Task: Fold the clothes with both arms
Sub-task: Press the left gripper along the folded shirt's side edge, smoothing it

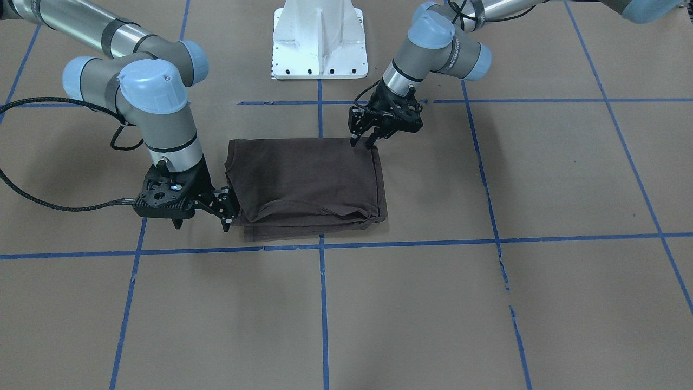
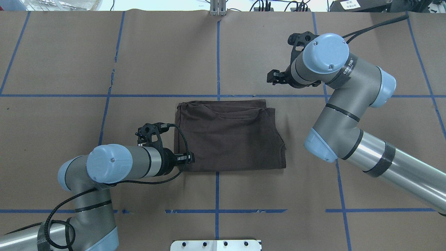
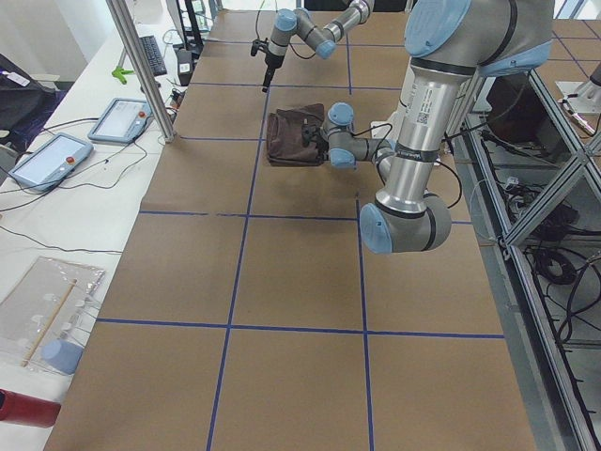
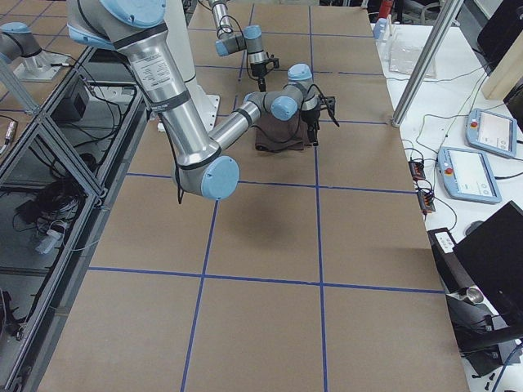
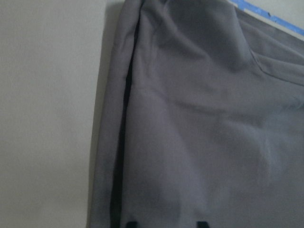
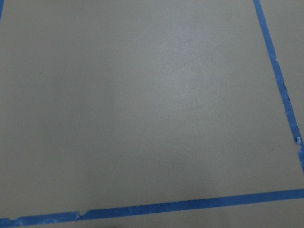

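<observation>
The clothes are one dark brown T-shirt (image 1: pixel 308 184) (image 2: pixel 230 139), folded into a rough rectangle at mid-table, with layered edges showing on its far side. My left gripper (image 1: pixel 363 143) (image 2: pixel 188 158) is open at the shirt's near-left corner. In the left wrist view its two fingertips (image 5: pixel 130 224) stand apart over the cloth (image 5: pixel 204 118). My right gripper (image 1: pixel 230 214) (image 2: pixel 273 77) hangs open above the table, just off the shirt's far-right corner, and holds nothing. The right wrist view shows only brown paper and blue tape (image 6: pixel 142 208).
The table is covered in brown paper with a blue tape grid (image 2: pixel 217 52). The white pedestal base (image 1: pixel 319 43) sits at the robot's edge. A side bench holds tablets (image 3: pixel 47 155) and a metal post (image 3: pixel 141 66). Open paper lies on all sides of the shirt.
</observation>
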Robot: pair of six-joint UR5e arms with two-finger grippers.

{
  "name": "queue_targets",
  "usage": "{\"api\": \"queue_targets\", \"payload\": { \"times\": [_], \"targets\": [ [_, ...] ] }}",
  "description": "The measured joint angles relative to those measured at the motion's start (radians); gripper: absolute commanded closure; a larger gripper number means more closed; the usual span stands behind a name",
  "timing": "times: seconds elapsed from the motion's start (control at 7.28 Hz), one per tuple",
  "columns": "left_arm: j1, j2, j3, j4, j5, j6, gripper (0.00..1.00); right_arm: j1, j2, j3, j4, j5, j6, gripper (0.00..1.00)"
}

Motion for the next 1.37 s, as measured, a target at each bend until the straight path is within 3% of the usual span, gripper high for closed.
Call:
{"api": "queue_targets", "payload": {
  "times": [0.55, 0.69, 0.82, 1.37],
  "targets": [
    [0.000, 0.015, 0.000, 0.001, 0.001, -0.001, 0.55, 0.000, -0.003, -0.001, 0.000, -0.003, 0.001, 0.00],
    [0.000, 0.019, 0.000, 0.001, 0.002, -0.001, 0.73, 0.000, -0.005, -0.001, 0.000, -0.004, 0.001, 0.00],
    [0.001, 0.020, 0.000, 0.001, 0.002, -0.002, 1.00, -0.001, -0.009, -0.001, 0.000, -0.003, 0.001, 0.00],
    [0.000, 0.043, -0.029, 0.001, 0.008, -0.001, 1.00, -0.001, -0.014, 0.000, 0.000, -0.004, 0.001, 0.00]
  ]
}}
